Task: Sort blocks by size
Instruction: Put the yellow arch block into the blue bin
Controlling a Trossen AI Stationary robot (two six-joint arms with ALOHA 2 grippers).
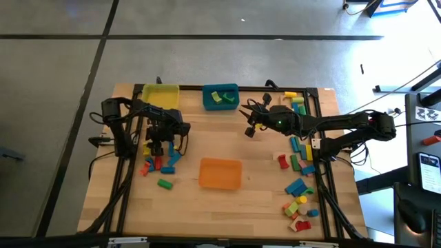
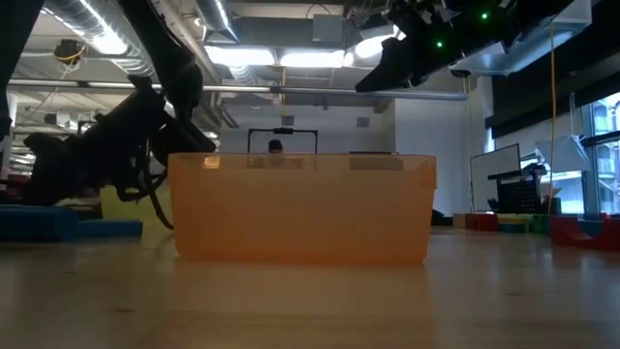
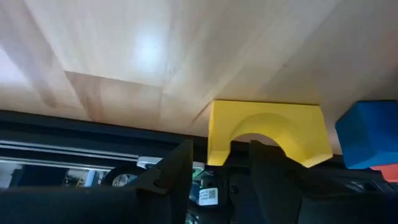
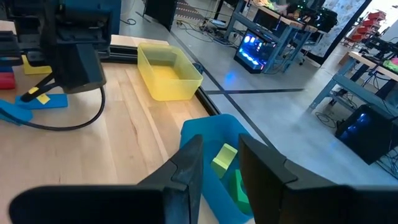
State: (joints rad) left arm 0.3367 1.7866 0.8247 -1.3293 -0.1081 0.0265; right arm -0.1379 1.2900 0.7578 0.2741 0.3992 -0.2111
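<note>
Wooden table [image 1: 227, 207], three bins. Yellow arch block [image 3: 267, 132] at left block pile, left gripper [image 3: 217, 163] low over it, fingers straddling arch edge, not clamped. Pick step; next: squeeze, lift, choose bin. Right gripper [image 4: 214, 165] hovers near teal bin [image 4: 205, 134], fingers slightly apart, empty.

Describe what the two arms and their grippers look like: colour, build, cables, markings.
Both arms are dark, nearly black, jointed segments. The left gripper has two flat black fingers, with a small white QR-style sticker on equipment in the background between them. Black cables loop beside the left arm. The right gripper has the same black fingers; a green light glows on its wrist, and white labels sit farther back on that arm.
</note>
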